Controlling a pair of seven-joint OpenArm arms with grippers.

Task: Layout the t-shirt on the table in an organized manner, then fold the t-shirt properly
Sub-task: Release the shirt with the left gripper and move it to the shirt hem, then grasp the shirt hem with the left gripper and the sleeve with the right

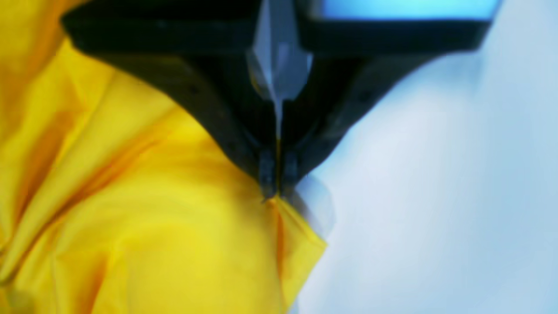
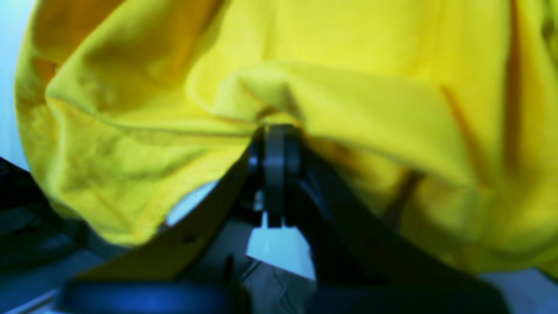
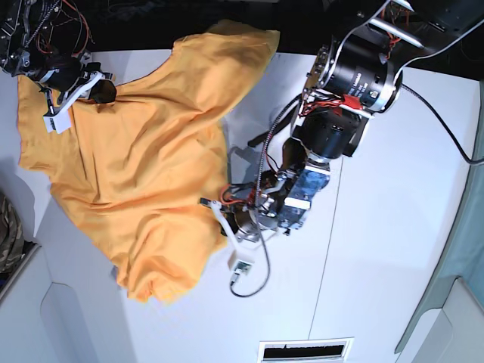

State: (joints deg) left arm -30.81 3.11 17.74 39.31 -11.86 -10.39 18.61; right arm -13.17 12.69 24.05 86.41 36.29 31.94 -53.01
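The t-shirt [image 3: 128, 174] lay crumpled on the table [image 3: 378, 227]. The left gripper [image 1: 275, 192] pinched its near edge; the right gripper [image 2: 275, 131] clamped its far edge (no legible writing).

Robot lab: exposed wiring [image 3: 257, 249], white table [image 3: 378, 249].

white table [image 3: 378, 227], rumpled t-shirt [image 3: 128, 174] on it

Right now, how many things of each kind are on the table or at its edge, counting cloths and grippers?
Orange-yellow t-shirt: 1
Camouflage-patterned cloth, at the table's edge: 1
Grippers, left gripper and right gripper, both shut on the t-shirt: 2
Total: 4
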